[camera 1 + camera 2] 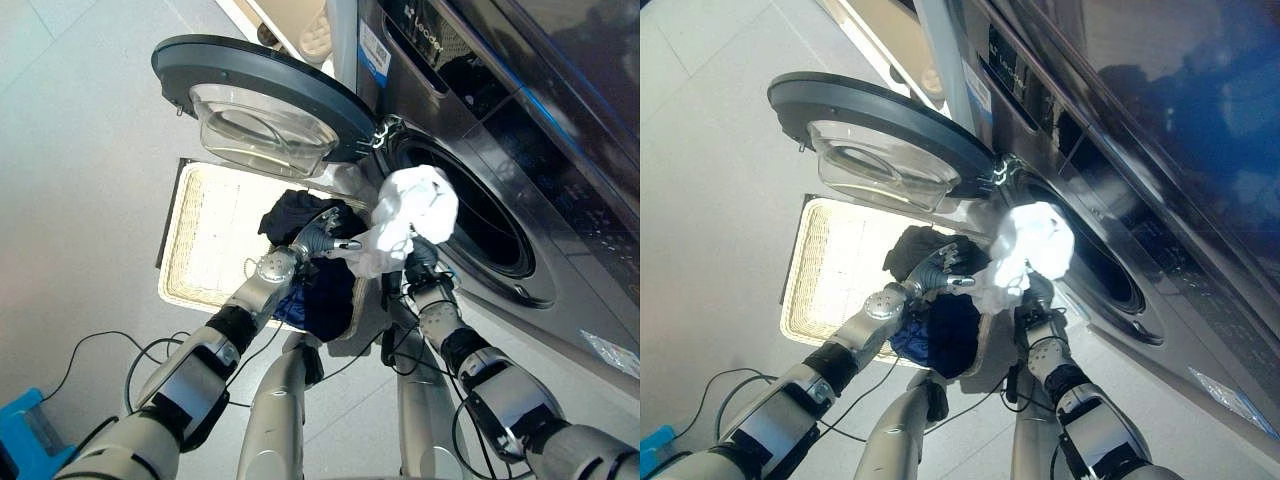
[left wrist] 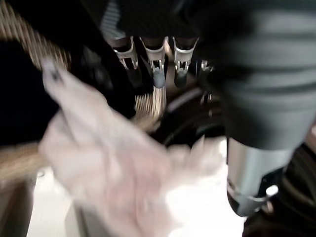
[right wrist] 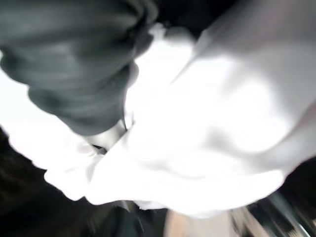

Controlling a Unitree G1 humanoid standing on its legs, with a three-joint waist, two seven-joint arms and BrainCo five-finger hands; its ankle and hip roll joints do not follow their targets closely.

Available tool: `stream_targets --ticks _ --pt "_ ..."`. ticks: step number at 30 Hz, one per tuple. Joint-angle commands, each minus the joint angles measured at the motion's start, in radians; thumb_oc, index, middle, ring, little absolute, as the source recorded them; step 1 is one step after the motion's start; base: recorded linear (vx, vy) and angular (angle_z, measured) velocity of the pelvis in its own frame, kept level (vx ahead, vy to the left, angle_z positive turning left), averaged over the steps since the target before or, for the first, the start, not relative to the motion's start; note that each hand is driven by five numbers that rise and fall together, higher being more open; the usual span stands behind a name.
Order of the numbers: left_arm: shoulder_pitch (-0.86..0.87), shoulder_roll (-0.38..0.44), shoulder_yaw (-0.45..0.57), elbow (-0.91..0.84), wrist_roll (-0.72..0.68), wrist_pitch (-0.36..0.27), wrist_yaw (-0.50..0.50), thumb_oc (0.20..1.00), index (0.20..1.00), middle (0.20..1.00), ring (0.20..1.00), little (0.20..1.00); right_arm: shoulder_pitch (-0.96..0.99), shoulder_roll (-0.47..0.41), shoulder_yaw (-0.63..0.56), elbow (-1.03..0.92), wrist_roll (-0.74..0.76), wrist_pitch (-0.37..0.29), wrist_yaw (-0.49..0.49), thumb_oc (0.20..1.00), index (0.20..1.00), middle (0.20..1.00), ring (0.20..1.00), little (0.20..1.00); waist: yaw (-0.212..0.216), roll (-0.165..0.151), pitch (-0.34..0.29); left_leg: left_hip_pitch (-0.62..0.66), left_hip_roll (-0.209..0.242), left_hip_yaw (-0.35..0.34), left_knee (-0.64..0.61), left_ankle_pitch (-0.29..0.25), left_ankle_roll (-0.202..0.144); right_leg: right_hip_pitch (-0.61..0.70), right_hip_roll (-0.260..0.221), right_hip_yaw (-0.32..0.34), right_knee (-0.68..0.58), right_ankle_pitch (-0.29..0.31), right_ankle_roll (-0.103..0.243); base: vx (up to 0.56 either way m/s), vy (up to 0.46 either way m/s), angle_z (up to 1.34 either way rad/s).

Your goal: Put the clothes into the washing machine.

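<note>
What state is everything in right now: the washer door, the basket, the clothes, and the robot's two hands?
Washer door: swung wide open.
White garment: bunched, held up at the drum opening.
Wicker basket: on the floor, dark clothes heaped at one end.
Right hand: under the white garment, fingers hidden.
Left hand: open.

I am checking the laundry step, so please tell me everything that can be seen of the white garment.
The white garment is a crumpled bundle of thin, soft-looking cloth, plain with no pattern visible. It is held up in the air just in front of the washing machine's round opening, not yet inside the drum. The right hand carries it from below, its fingers hidden in the cloth. A lower fold trails toward the left hand, whose fingertips reach its edge. Dark clothes lie below in the wicker basket.
</note>
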Motion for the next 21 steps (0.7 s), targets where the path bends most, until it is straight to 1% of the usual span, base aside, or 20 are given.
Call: stream_targets --ticks 1,4,5,8,9,11,12,14,16,17,18,20,21 --pt "-0.019 -0.017 0.004 -0.052 0.097 -0.087 0.115 1.0 1.0 1.0 1.0 1.0 -0.045 0.015 -0.025 -0.019 -0.042 -0.118 -0.12 0.2 0.2 0.2 0.2 0.2 -0.024 0.079 -0.024 -0.076 -0.04 -0.025 0.063 -0.031 -0.071 0.012 -0.007 -0.097 0.05 -0.098 0.106 0.03 0.107 -0.11" --pt "-0.015 -0.015 0.0 -0.057 0.1 -0.098 0.145 1.0 1.0 1.0 1.0 1.0 -0.054 0.015 -0.077 0.004 -0.014 -0.161 -0.172 0.2 0.2 0.2 0.2 0.2 -0.023 0.091 -0.024 -0.076 -0.04 -0.018 0.07 -0.036 -0.07 0.013 -0.01 -0.098 0.054 -0.104 0.105 0.03 0.057 -0.06" --pt "-0.016 -0.015 -0.001 -0.057 0.1 -0.098 0.147 1.0 1.0 1.0 1.0 1.0 -0.055 0.015 -0.08 0.005 -0.012 -0.164 -0.176 0.2 0.2 0.2 0.2 0.2 -0.022 0.092 -0.024 -0.076 -0.039 -0.018 0.07 -0.036 -0.07 0.013 -0.01 -0.098 0.055 -0.105 0.105 0.02 0.035 -0.04" --pt "-0.018 -0.022 -0.001 -0.042 0.099 -0.105 0.171 1.0 1.0 1.0 1.0 1.0 -0.098 -0.005 -0.165 0.047 0.039 -0.222 -0.237 0.2 0.2 0.2 0.2 0.2 -0.015 0.103 -0.024 -0.088 -0.038 -0.02 0.093 -0.048 -0.069 0.003 -0.018 -0.106 0.075 -0.113 0.106 0.04 0.017 -0.03" --pt "-0.019 -0.022 -0.001 -0.04 0.099 -0.104 0.172 1.0 1.0 1.0 1.0 1.0 -0.106 -0.013 -0.179 0.056 0.047 -0.23 -0.245 0.2 0.2 0.2 0.2 0.2 -0.013 0.103 -0.024 -0.091 -0.038 -0.022 0.098 -0.049 -0.069 0.002 -0.02 -0.109 0.078 -0.114 0.107 0.03 -0.014 0.0" --pt "-0.019 -0.021 -0.011 -0.035 0.085 -0.111 0.18 1.0 1.0 1.0 1.0 1.0 -0.152 -0.062 -0.221 0.1 0.0 -0.269 -0.326 0.2 0.2 0.2 0.2 0.2 -0.004 0.107 -0.024 -0.103 -0.042 -0.03 0.113 -0.057 -0.067 -0.004 -0.028 -0.118 0.088 -0.115 0.11 0.0 0.0 0.0" --pt "-0.025 -0.02 -0.01 -0.035 0.083 -0.111 0.181 1.0 1.0 1.0 1.0 1.0 -0.162 -0.066 -0.223 0.099 -0.005 -0.267 -0.335 0.2 0.2 0.2 0.2 0.2 -0.003 0.108 -0.024 -0.112 -0.042 -0.03 0.113 -0.052 -0.065 -0.013 -0.028 -0.119 0.086 -0.108 0.109 0.02 -0.003 0.04" --pt "-0.021 -0.018 -0.016 -0.039 0.074 -0.116 0.18 1.0 1.0 1.0 1.0 1.0 -0.182 -0.096 -0.236 0.12 -0.059 -0.281 -0.388 0.2 0.2 0.2 0.2 0.2 0.002 0.112 -0.024 -0.112 -0.045 -0.035 0.121 -0.062 -0.066 -0.009 -0.033 -0.125 0.091 -0.115 0.112 0.02 -0.004 0.07" --pt "-0.029 -0.004 -0.027 -0.056 0.058 -0.12 0.182 1.0 1.0 1.0 1.0 1.0 -0.255 -0.171 -0.259 0.166 -0.15 -0.298 -0.471 0.2 0.2 0.2 0.2 0.2 0.019 0.118 -0.024 -0.143 -0.054 -0.048 0.138 -0.066 -0.059 -0.035 -0.045 -0.137 0.099 -0.103 0.115 0.0 -0.032 0.06" --pt "-0.03 -0.002 -0.028 -0.058 0.054 -0.122 0.182 1.0 1.0 1.0 1.0 1.0 -0.262 -0.177 -0.26 0.168 -0.162 -0.303 -0.48 0.2 0.2 0.2 0.2 0.2 0.02 0.118 -0.024 -0.148 -0.056 -0.049 0.14 -0.066 -0.058 -0.039 -0.046 -0.138 0.099 -0.101 0.115 0.01 -0.052 0.09" --pt "-0.023 0.021 -0.039 -0.096 0.024 -0.123 0.185 1.0 1.0 1.0 1.0 1.0 -0.307 -0.241 -0.261 0.179 -0.214 -0.302 -0.531 0.2 0.2 0.2 0.2 0.2 0.033 0.12 -0.024 -0.173 -0.063 -0.059 0.162 -0.077 -0.054 -0.062 -0.059 -0.147 0.11 -0.096 0.119 0.02 -0.033 0.11" --pt "-0.022 0.024 -0.041 -0.102 0.017 -0.124 0.185 1.0 1.0 1.0 1.0 1.0 -0.314 -0.249 -0.261 0.18 -0.214 -0.3 -0.536 0.2 0.2 0.2 0.2 0.2 0.034 0.121 -0.024 -0.178 -0.064 -0.06 0.165 -0.078 -0.054 -0.066 -0.06 -0.149 0.112 -0.095 0.12 0.02 -0.028 0.12" --pt "-0.004 0.044 -0.042 -0.148 -0.03 -0.12 0.185 1.0 1.0 1.0 1.0 1.0 -0.342 -0.302 -0.265 0.185 -0.202 -0.311 -0.554 0.2 0.2 0.2 0.2 0.2 0.046 0.124 -0.024 -0.199 -0.069 -0.067 0.182 -0.088 -0.05 -0.085 -0.075 -0.158 0.118 -0.09 0.124 0.02 -0.034 0.13"
